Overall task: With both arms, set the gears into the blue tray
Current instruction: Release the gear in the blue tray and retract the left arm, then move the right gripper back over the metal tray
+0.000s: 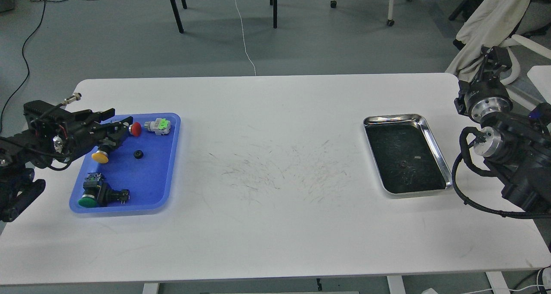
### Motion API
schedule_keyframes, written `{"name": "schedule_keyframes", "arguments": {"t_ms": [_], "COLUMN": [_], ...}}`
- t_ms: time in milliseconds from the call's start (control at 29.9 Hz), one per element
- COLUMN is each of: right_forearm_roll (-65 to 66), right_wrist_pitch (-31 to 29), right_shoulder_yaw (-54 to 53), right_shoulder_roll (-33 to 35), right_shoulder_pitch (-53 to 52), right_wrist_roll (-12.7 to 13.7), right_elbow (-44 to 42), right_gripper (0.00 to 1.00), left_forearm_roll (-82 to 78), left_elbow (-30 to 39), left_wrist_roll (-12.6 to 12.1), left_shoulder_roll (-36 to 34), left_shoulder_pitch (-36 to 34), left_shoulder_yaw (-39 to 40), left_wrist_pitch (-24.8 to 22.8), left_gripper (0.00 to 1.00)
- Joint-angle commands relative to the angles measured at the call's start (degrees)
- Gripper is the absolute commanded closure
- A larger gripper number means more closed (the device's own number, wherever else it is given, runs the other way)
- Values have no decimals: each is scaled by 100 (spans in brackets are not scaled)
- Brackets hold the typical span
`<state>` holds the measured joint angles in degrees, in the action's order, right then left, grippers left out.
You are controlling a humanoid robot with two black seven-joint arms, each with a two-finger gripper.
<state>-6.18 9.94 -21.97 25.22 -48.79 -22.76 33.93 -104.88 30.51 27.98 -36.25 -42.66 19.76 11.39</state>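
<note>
Gear (138, 154) lies below the left fingers (122, 122), apart.

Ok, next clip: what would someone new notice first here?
Probably the blue tray at the table's left, holding coloured push-buttons and one small black gear. The left gripper hangs over the tray's far edge. On the right sits a steel tray with nothing inside, the right arm beside it.
</note>
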Motion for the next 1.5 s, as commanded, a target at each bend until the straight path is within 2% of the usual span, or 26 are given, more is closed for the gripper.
{"name": "schedule_keyframes", "arguments": {"t_ms": [0,167,334,435,535,669,869,1103,1270,1337,1437,1471], "right_forearm_roll": [3,11,20,38,178,170,362,908,1136,1189,1381,1539], "right_wrist_pitch": [-1,-1,8,8,8,8,-45,-167,-388,-379,-423,-423], "right_shoulder_yaw": [0,0,9,61,604,1124,1721,3004,3804,3998,4191,4288], "right_shoulder_roll": [0,0,26,105,184,500,1089,1818,2127,2145,2136,2127], "right_shoulder_pitch": [1,-51,-95,-191,-402,-657,-947,-1729,-2265,-2363,-2415,-2459], "right_wrist_roll": [0,0,17,35,53,53,88,132,158,158,149,149], "right_elbow": [0,35,368,527,728,1194,2055,3057,3585,3708,3814,3814], "right_gripper": [3,2,2,2,2,2,2,2,2,2,2,2], "left_forearm_roll": [756,2608,4543,5177,5889,6855,8385,9344,9608,9626,9836,9846], "left_elbow": [69,174,245,254,263,245,263,245,315,245,359,420], "left_wrist_roll": [2,2,2,2,2,2,2,2,2,2,-213,-196], "left_shoulder_roll": [-180,-513,-725,-725,-716,-699,-646,-137,197,259,487,505], "left_shoulder_pitch": [-321,-734,-1060,-1148,-1218,-1323,-1333,-1517,-1526,-1508,-1403,-1342], "left_shoulder_yaw": [19,63,10,45,10,72,89,326,353,353,466,519], "left_wrist_pitch": [-356,-699,-1516,-1578,-1605,-1947,-2140,-2290,-2905,-2985,-2976,-2967], "left_gripper": [46,36,29,29,29,26,23,21,17,17,16,16]}}
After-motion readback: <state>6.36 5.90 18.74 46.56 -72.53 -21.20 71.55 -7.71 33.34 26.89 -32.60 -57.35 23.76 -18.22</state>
